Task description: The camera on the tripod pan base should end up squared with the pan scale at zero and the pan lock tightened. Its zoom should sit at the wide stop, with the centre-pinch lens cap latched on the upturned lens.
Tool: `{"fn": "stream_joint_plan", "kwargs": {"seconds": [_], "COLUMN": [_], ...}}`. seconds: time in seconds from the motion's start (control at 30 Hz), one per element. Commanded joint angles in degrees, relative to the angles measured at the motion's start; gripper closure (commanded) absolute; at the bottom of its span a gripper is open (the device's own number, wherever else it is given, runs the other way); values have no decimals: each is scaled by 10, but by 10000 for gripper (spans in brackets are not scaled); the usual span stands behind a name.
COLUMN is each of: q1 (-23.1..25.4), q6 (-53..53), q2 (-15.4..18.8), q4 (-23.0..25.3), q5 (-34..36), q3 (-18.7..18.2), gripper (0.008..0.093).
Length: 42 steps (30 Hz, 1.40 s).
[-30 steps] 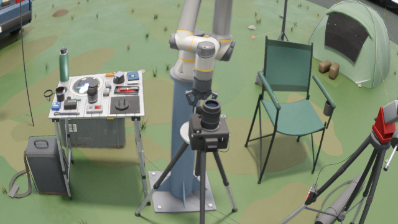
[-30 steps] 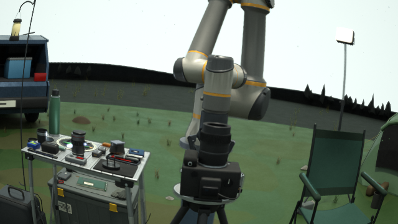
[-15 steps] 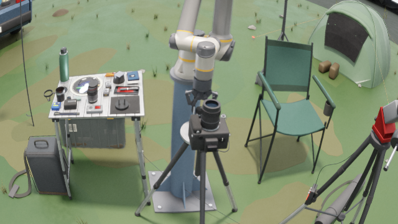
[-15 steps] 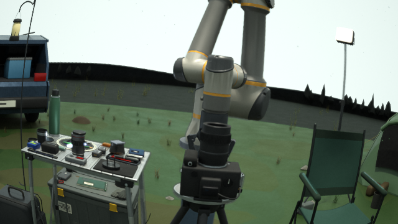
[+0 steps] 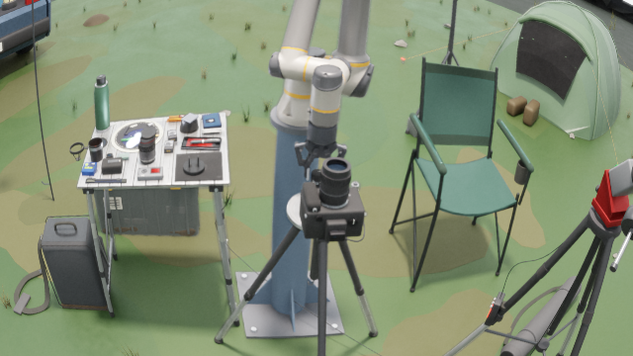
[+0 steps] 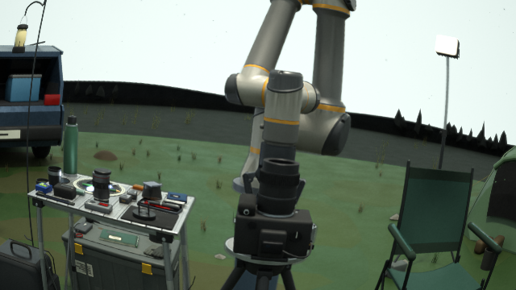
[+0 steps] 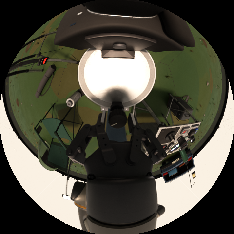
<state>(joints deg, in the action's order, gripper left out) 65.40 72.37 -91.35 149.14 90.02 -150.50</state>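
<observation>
The black pan lock knob (image 7: 116, 117) sticks out from the rim of the round pan base (image 7: 116, 74), and my gripper (image 7: 117, 119) hangs behind the camera with its fingers on either side of that knob, open and holding nothing. The camera (image 5: 332, 210) sits on the tripod's pan base (image 6: 266, 253) with its lens (image 5: 336, 180) pointing up. The lens front is uncovered. The round black lens cap (image 5: 194, 167) lies on a dark mat on the side table (image 5: 154, 151). From the side cameras the gripper (image 5: 320, 151) is partly hidden behind the lens.
The tripod legs (image 5: 296, 287) spread below the camera, in front of the arm's blue pedestal. A green folding chair (image 5: 460, 163) stands to the right. The table to the left carries a spare lens (image 5: 147, 145), tools and a green bottle (image 5: 102, 102). A second tripod (image 5: 583, 257) stands at far right.
</observation>
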Motion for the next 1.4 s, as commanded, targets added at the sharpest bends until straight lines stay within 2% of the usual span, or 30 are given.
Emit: {"fn": "stream_joint_plan", "kwargs": {"seconds": [0.0, 0.3, 0.63, 0.77, 0.9, 1.03, 1.2, 1.37], "q1": [0, 0, 0, 0, 0, 0, 0, 0], "q6": [0, 0, 0, 0, 0, 0, 0, 0], "q2": [-5, -51, -63, -81, -116, -160, -211, -244], "q4": [-4, -65, -82, -107, -158, -231, -333, -426], "q5": [0, 0, 0, 0, 0, 0, 0, 0], "q3": [1, 16, 20, 28, 45, 73, 124, 183], "gripper": [474, 474, 474, 474, 474, 474, 474, 474]}}
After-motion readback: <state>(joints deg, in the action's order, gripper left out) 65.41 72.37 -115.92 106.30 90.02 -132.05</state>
